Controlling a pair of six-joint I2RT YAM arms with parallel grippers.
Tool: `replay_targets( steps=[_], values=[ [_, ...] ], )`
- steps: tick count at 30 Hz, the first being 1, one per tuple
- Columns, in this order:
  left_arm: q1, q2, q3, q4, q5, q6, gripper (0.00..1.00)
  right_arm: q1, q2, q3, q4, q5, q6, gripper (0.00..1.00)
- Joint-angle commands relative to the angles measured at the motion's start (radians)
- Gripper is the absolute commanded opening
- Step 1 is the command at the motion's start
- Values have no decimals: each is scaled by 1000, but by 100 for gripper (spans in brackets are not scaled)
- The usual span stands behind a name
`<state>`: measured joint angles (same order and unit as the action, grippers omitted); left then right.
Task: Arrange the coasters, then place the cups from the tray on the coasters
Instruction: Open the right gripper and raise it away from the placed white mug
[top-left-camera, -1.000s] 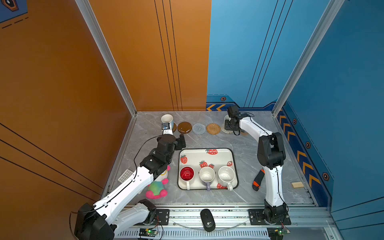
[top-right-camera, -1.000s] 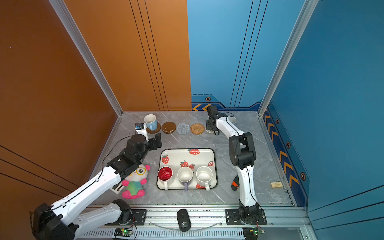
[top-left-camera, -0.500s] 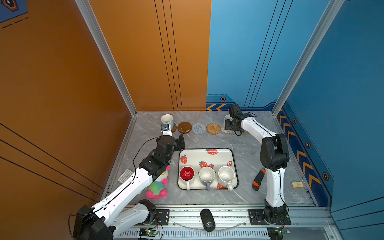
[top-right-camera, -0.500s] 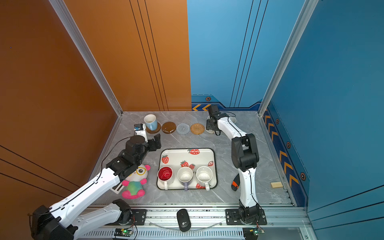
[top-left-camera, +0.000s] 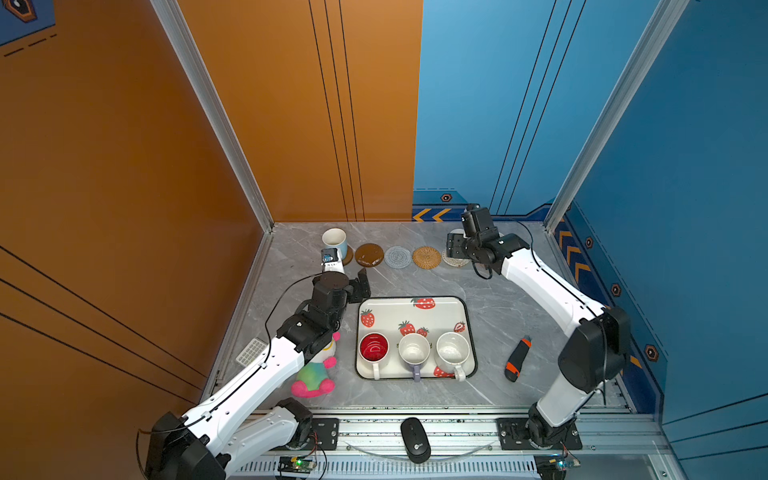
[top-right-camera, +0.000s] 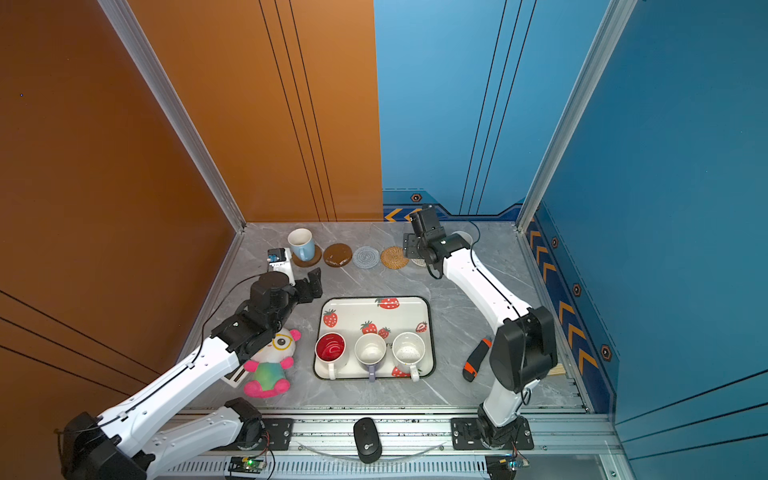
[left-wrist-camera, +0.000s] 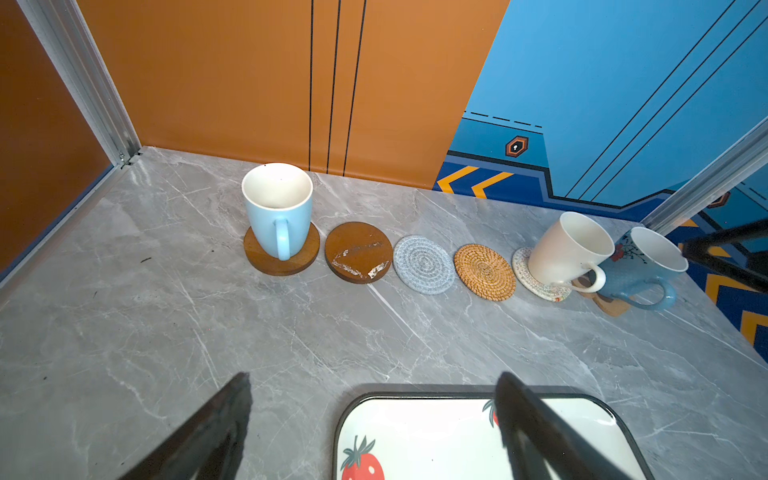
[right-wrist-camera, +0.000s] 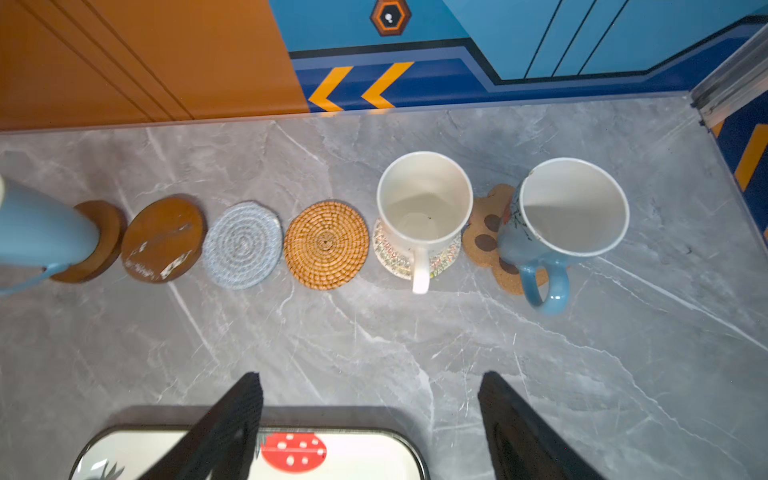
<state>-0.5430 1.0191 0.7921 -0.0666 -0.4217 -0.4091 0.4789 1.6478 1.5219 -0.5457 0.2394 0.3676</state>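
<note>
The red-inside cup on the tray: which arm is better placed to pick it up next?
Left, probably. The left gripper is open beside the tray's far left corner, nearest the red-inside cup. The right gripper is open too, but far back by the white cup on its whitish coaster.

Both arms wear glossy white shell links between chunky black joint housings, thin black cables looping alongside.

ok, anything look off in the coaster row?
Two things. The bare brown coaster shows whitish patches, scuffs or maybe glare. The blue patterned mug sits off-centre on the paw-print coaster, covering only one side.
</note>
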Motion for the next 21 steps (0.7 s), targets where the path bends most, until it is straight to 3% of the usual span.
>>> replay_targets(
  steps=[1,7,10,13,21],
  values=[
    [10,15,0,24,33,-10,92,59,-93,-95,72,95,42,83],
    [8,50,41,-16,67,-20,92,116,-211,-280,218,94,186,84],
    [7,45,45,-33,67,-17,92,118,-242,-348,293,97,198,85],
    [10,47,65,-78,52,-7,92,111,-239,-359,281,123,204,85],
    [5,93,188,-293,68,-6,91,107,-192,-364,323,58,212,85]
  ],
)
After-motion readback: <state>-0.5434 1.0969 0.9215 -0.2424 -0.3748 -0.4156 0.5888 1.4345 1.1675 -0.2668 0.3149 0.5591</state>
